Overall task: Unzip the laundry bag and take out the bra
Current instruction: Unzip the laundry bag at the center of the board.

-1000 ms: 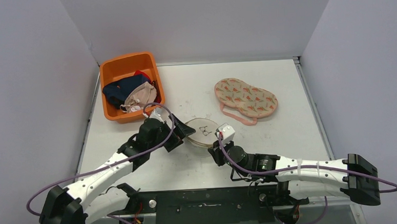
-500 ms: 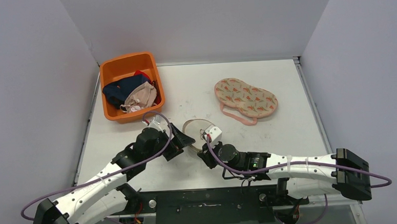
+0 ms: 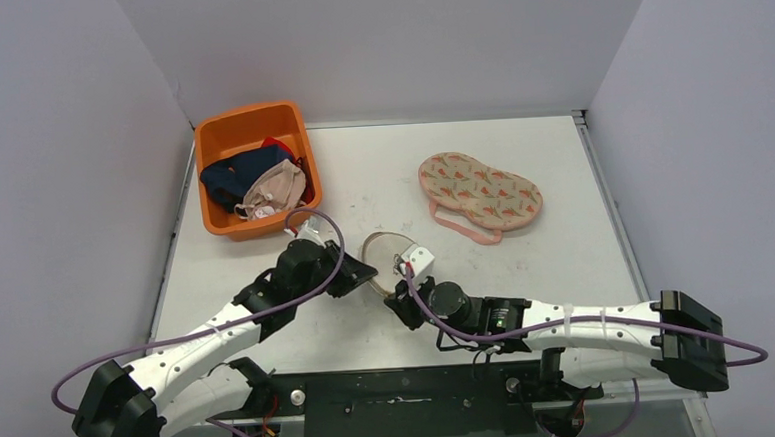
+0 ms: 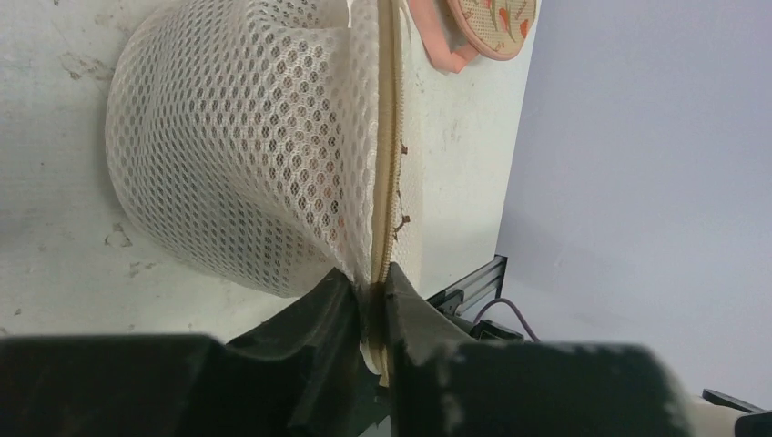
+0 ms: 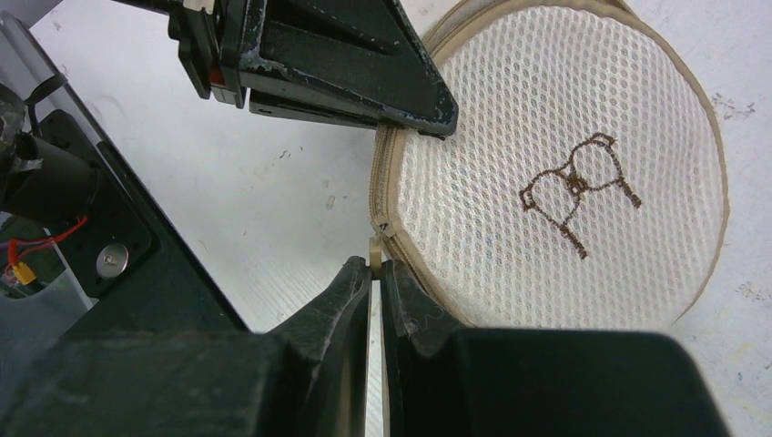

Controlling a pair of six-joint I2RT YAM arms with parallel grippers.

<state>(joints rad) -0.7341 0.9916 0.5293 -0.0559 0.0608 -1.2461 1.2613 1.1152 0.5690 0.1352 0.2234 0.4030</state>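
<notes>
White mesh rimmed in beige, the round laundry bag (image 3: 391, 256) lies on the table (image 3: 566, 259) in the overhead view. Both arms meet at its near edge: the left gripper (image 3: 362, 273) at the near-left rim, the right gripper (image 3: 400, 281) at the near rim. An orange bin (image 3: 222, 147) of clothes sits beyond the bag to its left, and a carrot-print padded piece (image 3: 480, 192) lies beyond it to its right, well apart. From the left wrist, the bag bulges up as a dome, and the black fingers (image 4: 319, 314) are pressed together on its edge, pinching the mesh and the beige zipper tape (image 4: 390, 137). From the right wrist, the bag's flat face shows a brown stitched motif (image 5: 578, 187). The fingers (image 5: 350, 291) here are closed on the small beige zipper pull (image 5: 374, 248) at the bag's rim, and the left gripper's tip touches the rim just beside it. What the bag holds cannot be made out through the mesh.
</notes>
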